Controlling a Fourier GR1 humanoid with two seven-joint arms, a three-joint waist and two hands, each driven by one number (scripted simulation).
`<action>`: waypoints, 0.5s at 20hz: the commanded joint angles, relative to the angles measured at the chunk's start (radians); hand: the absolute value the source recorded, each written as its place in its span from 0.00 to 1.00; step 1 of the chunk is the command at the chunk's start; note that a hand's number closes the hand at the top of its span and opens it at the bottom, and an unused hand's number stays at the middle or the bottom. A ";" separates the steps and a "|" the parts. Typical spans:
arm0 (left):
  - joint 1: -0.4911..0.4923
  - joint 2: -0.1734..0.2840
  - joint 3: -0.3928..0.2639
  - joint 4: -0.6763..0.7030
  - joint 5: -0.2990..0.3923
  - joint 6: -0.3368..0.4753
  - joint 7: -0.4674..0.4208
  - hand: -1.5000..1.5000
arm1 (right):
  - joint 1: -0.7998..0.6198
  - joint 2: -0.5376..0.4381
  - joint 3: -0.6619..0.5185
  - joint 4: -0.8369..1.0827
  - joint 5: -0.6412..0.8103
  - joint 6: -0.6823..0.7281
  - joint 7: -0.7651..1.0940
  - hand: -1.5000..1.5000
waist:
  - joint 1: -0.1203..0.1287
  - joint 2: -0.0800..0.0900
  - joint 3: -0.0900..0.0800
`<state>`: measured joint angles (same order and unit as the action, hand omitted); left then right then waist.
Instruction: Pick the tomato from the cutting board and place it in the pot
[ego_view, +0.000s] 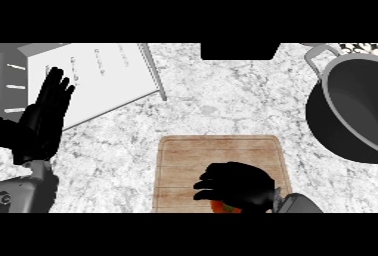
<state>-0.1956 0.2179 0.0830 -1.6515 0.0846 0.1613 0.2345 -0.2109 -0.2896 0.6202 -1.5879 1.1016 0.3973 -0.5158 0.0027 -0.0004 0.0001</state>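
Observation:
A wooden cutting board (218, 152) lies on the marble counter at the lower middle. My right hand (240, 185) sits over its near end with fingers curled down round the tomato (224, 207). Only a small red-orange patch of the tomato shows beneath the hand. The dark grey pot (347, 107) with a light handle stands at the right edge, well away from the board and partly cut off. My left hand (44, 117) rests open at the far left with its fingers up.
A white sheet-like panel (103, 75) with a grey rim lies at the upper left. A dark block (240, 50) sits at the top middle. Bare marble counter (236, 100) stretches between the board and the pot.

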 joint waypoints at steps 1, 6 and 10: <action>0.012 -0.021 -0.002 0.042 -0.005 -0.015 -0.063 0.50 | -0.021 0.006 0.056 0.012 0.075 -0.055 -0.056 1.00 | -0.001 0.001 0.000; -0.022 0.014 0.048 0.055 0.025 -0.063 -0.025 0.50 | -0.047 0.073 0.003 0.075 0.087 -0.045 -0.110 1.00 | -0.001 0.000 0.000; -0.008 -0.014 0.017 -0.028 -0.030 -0.001 0.056 0.50 | 0.024 0.047 0.006 0.122 0.142 -0.174 -0.170 1.00 | -0.001 0.000 0.000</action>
<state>-0.2099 0.2154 0.1068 -1.6413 0.0765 0.1414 0.2467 -0.2130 -0.2418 0.6342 -1.5055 1.2053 0.2697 -0.6438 0.0023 -0.0059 -0.0024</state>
